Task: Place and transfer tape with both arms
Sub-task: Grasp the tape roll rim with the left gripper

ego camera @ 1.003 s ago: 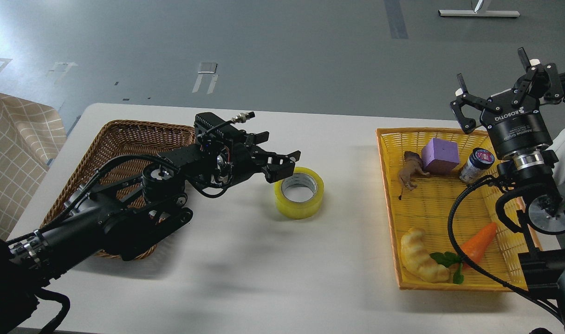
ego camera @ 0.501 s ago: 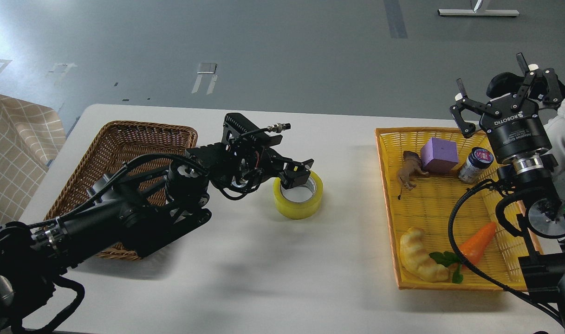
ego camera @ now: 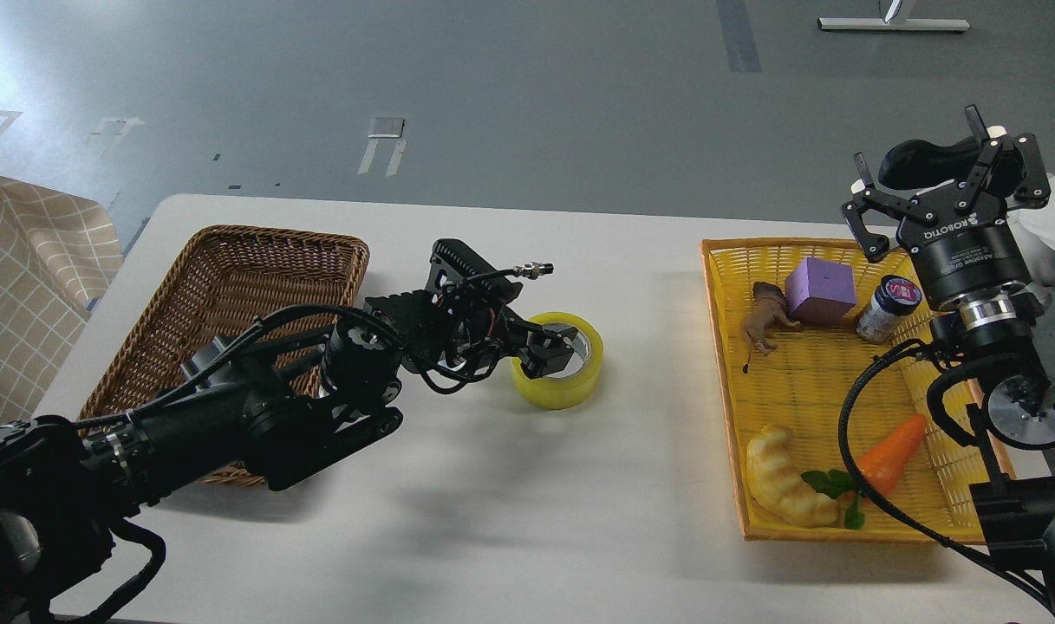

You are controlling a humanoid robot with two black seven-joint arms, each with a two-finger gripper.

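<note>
The tape (ego camera: 572, 387), a wide yellow translucent roll with a pale core, lies flat on the white table (ego camera: 527, 520) near its middle. My left gripper (ego camera: 549, 350) has come in from the left and is down at the roll's near-left side. One finger is inside the core and the other is by the roll's left wall, and the jaws look open around that wall. My right gripper (ego camera: 943, 173) is open and empty. It is held high above the far right corner of the yellow basket (ego camera: 725, 373), fingers pointing up.
A brown wicker basket (ego camera: 224, 260) stands at the left, partly under my left arm. The yellow basket holds a purple block (ego camera: 820, 290), a toy dog (ego camera: 763, 319), a small jar (ego camera: 889, 308), a croissant toy (ego camera: 785, 477) and a carrot (ego camera: 895, 446).
My left gripper has moved right and down, from beside the tape to onto its left wall with a finger in the core. The right gripper has shifted slightly. The tape has not moved.
</note>
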